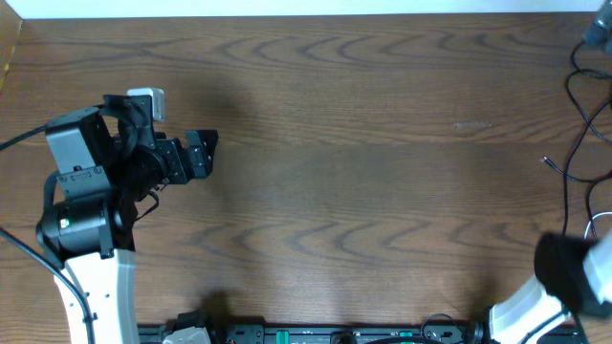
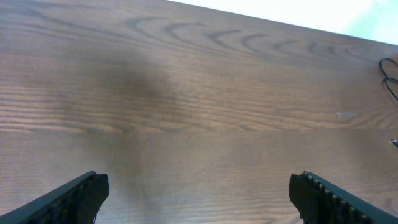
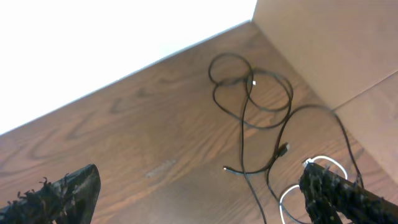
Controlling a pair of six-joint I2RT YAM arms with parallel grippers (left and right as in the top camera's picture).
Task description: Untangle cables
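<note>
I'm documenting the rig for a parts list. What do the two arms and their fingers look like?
The left arm and right arm have white links with black joints. A green light glows on the left arm; thin black wires trail from it. Fingers are black, ridged.

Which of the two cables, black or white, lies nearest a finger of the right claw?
The white cable: its loop curls right beside one finger of the right claw, while the black cable stretches away across the table.

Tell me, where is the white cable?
In the right wrist view, the white cable curls at the bottom right, just beside the black cable and near the tan wall.
</note>
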